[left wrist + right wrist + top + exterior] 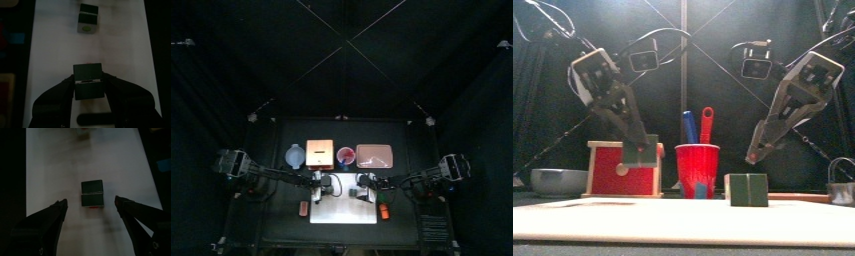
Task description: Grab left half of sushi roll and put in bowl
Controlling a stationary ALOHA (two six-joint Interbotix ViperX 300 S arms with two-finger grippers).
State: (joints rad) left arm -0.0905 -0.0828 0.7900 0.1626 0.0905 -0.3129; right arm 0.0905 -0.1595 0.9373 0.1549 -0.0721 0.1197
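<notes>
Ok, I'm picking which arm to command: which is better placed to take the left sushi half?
Left. The left half sits right at the left gripper; the right gripper, jaws open, faces the other half. The bowl is also on the left side.

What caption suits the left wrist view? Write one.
Left tool closed around a dark sushi roll half above the white board; other half lies beyond.

Sushi roll half (747,189): dark green, matt wrap. Board (687,222) on the counter: pale, smooth, matt. Bowl (559,181): blue-grey, smooth, slight sheen. Red cup (699,170): glossy plastic look. Orange box (624,168): pale wood-like frame.
</notes>
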